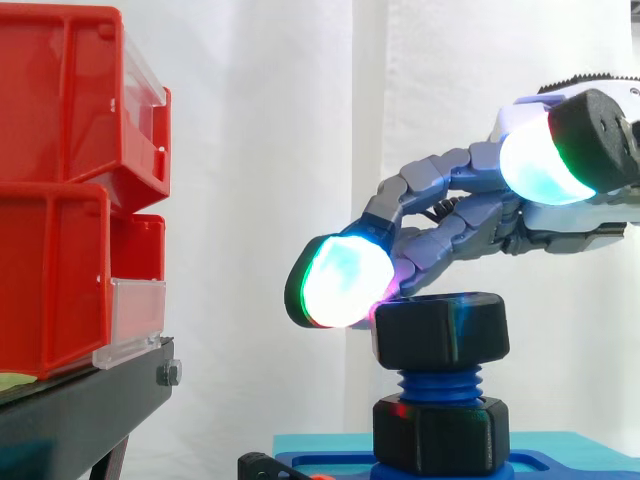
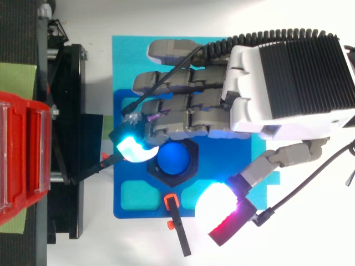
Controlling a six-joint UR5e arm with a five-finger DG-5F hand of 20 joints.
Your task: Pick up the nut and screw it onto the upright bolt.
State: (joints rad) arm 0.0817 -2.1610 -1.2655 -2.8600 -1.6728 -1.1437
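Observation:
A black hex nut (image 1: 440,335) sits on top of the upright blue bolt (image 1: 440,382), whose round blue end shows through the nut's hole (image 2: 173,159). A second black nut (image 1: 440,435) sits lower on the bolt, on the blue base plate (image 2: 127,194). My hand (image 2: 288,83) reaches over the bolt from the right. Its bent fingers point down-left, and one glowing fingertip (image 1: 340,280) touches the upper nut's top left edge. The thumb pad (image 1: 545,155) is raised well clear of the nut, off to the near side (image 2: 216,213). Nothing is pinched.
Stacked red bins (image 1: 60,180) on a black stand (image 1: 90,400) are to the left of the bolt, with a gap between them and the fingertips. A black clamp with an orange tip (image 2: 175,219) lies at the plate's near edge. A teal mat (image 2: 127,55) is under the plate.

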